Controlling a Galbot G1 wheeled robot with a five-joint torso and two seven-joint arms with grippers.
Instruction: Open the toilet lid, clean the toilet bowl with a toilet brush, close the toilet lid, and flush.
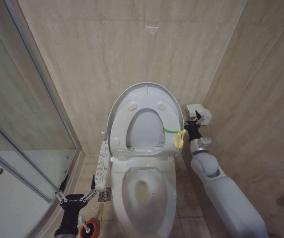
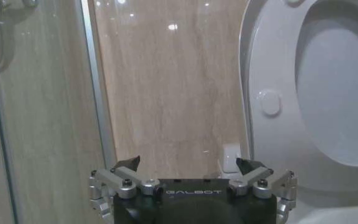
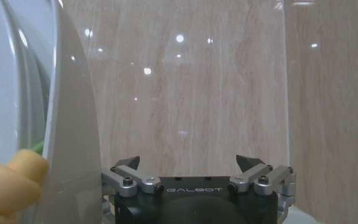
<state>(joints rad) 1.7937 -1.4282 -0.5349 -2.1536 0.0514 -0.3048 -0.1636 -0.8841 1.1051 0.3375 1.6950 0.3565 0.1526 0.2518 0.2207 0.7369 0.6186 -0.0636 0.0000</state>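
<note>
The toilet lid (image 1: 145, 91) stands raised against the back wall, with the seat ring (image 1: 120, 130) up in front of it. A yellow-green tag (image 1: 178, 138) hangs at the lid's right edge. Below, the toilet bowl (image 1: 144, 198) is uncovered. My right gripper (image 1: 196, 120) is open just right of the lid's edge (image 3: 73, 116), next to the tag (image 3: 10, 185), holding nothing (image 3: 187, 162). My left gripper (image 1: 77, 191) is open and low on the left, above the red holder (image 1: 89, 229), with nothing between its fingers (image 2: 188, 164). The toilet brush is in the red holder.
A button panel (image 1: 102, 166) juts from the bowl's left side. The glass shower wall (image 1: 28, 124) and white shower tray (image 1: 8, 198) close off the left. A floor drain (image 1: 105, 195) lies by the bowl. The tiled side wall (image 1: 261, 99) stands close on the right.
</note>
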